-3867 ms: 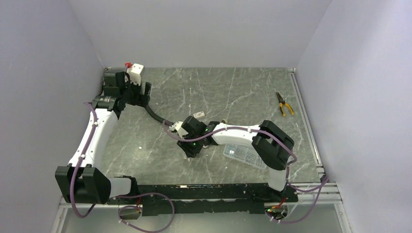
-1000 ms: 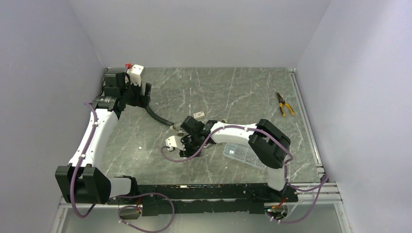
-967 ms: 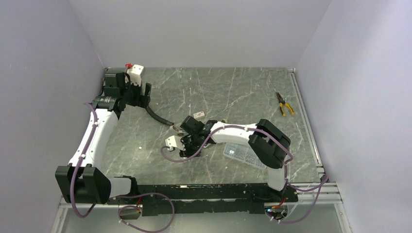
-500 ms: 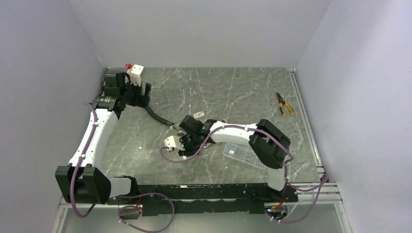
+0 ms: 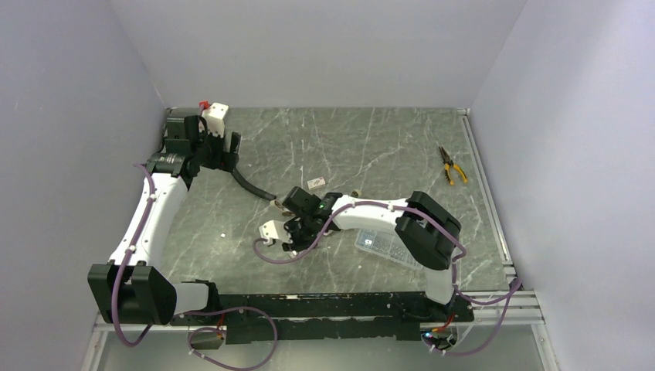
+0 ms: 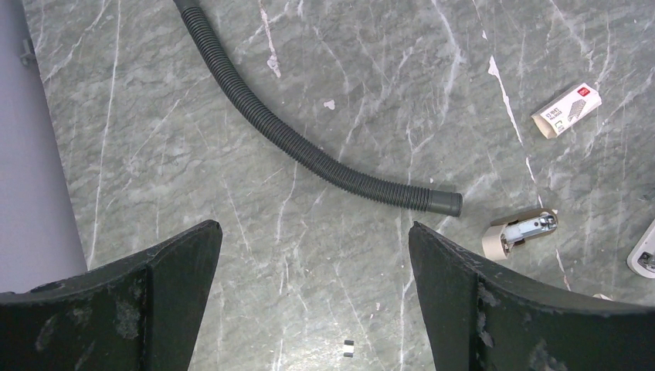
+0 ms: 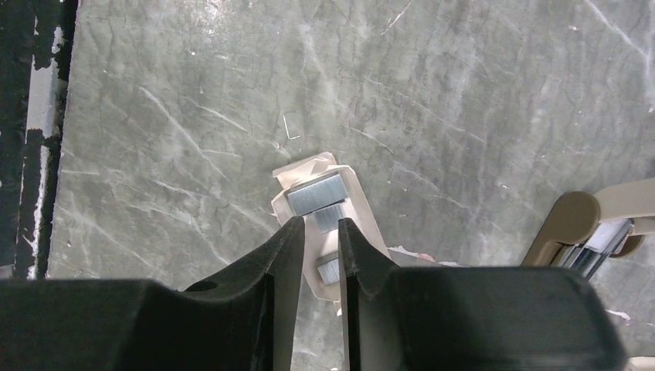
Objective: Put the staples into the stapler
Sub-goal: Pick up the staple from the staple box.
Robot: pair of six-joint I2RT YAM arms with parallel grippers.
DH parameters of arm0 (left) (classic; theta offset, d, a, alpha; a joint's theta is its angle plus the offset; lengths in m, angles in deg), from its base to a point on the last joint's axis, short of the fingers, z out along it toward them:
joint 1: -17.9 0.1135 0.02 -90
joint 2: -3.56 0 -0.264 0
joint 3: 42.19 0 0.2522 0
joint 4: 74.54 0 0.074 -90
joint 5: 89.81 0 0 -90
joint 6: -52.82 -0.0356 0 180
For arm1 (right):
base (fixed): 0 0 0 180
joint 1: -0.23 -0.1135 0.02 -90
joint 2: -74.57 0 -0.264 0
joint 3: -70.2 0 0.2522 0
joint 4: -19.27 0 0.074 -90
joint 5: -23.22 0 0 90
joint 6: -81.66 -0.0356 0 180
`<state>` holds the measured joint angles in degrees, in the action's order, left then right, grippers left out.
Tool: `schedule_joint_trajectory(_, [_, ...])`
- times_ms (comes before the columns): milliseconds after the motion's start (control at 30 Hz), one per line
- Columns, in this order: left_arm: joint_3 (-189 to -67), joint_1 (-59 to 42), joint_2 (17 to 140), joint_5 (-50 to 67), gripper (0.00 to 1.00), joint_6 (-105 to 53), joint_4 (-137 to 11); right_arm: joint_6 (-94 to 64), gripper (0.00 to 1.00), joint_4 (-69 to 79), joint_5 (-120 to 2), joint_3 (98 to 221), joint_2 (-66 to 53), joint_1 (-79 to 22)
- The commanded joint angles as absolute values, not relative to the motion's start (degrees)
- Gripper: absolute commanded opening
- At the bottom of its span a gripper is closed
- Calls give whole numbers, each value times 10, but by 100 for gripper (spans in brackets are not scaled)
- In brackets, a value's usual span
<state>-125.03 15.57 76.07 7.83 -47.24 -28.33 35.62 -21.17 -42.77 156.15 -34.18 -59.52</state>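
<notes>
The right gripper [image 7: 320, 232] has its fingers drawn narrow over a small torn off-white paper tray [image 7: 361, 202] of silver staple strips [image 7: 315, 193], one strip between the tips (whether it is pinched, I cannot tell). The small olive-grey stapler [image 7: 575, 220] lies near the tray on the grey marble table [image 7: 463, 93]. The left gripper [image 6: 313, 236] hangs spread wide, holding nothing. A clear plastic compartment box [image 5: 384, 247] sits beneath the right arm, its contents too small to tell.

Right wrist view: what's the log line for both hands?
right hand: straddling silver staple strip in white paper box | left hand: open
</notes>
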Motion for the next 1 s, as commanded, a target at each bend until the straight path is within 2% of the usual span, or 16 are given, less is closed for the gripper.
schedule_joint_trajectory(0, [-1247,158,750,71,96,-478,-290,366,27,-215,-430,1592,-346,-598])
schedule_joint_trajectory(967, [-1244,158,751,70,96,-479,-290,400,28,-238,-438,1598,-370,-604])
